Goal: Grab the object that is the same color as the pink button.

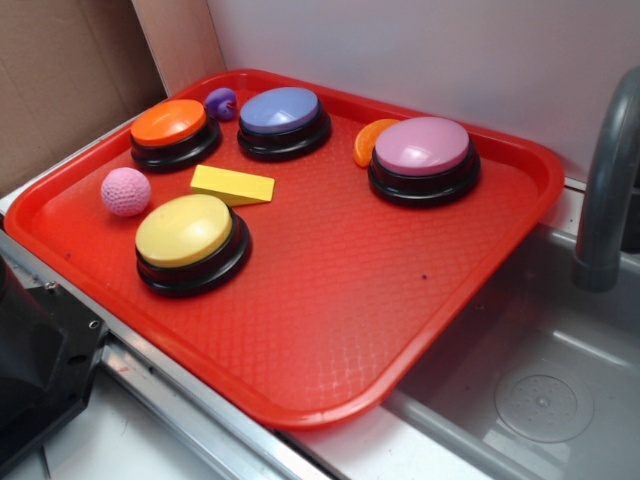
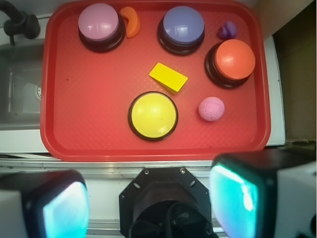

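Note:
The small pink knitted ball (image 1: 125, 191) (image 2: 211, 108) lies on the red tray (image 1: 330, 330) (image 2: 99, 134) near its left side in the exterior view, between the orange and yellow buttons. The pink button (image 1: 423, 158) (image 2: 98, 25) stands at the far right of the tray. My gripper (image 2: 151, 203) hangs high above the tray's near edge, open, with nothing between its fingers; the ball is well ahead of it and to the right in the wrist view. The exterior view shows only the arm's black base at lower left.
Also on the tray: a yellow button (image 1: 190, 240), an orange button (image 1: 172, 130), a blue-purple button (image 1: 283, 120), a yellow block (image 1: 232, 185), a small purple toy (image 1: 221, 102), an orange slice piece (image 1: 366, 140). A grey sink (image 1: 540, 380) with a faucet (image 1: 605, 190) lies to the right.

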`<control>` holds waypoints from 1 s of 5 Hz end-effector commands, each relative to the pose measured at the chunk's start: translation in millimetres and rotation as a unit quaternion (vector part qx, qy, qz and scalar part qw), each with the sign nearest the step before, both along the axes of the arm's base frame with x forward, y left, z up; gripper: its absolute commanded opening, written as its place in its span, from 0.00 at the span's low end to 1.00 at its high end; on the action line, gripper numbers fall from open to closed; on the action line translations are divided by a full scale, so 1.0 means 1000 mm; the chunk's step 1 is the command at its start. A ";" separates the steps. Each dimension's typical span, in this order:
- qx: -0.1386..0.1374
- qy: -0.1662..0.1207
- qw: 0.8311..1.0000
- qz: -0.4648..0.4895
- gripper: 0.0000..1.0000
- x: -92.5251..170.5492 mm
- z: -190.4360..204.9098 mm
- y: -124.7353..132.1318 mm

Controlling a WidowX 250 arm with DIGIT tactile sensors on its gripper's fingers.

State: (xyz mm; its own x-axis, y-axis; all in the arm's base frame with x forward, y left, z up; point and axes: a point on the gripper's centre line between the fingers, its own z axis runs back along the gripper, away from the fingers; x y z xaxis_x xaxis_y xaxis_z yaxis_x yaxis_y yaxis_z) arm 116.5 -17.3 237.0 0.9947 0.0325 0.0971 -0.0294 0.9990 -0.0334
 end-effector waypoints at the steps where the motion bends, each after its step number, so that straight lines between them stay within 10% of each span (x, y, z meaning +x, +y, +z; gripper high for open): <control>1: 0.004 -0.015 0.998 0.061 1.00 0.020 -0.032 0.042; 5: -0.001 -0.018 0.990 0.140 1.00 0.052 -0.133 0.098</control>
State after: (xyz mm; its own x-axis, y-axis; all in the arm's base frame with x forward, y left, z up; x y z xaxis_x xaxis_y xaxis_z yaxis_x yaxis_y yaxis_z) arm 167.2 76.0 98.2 0.9462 0.3053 0.1069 -0.3020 0.9522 -0.0462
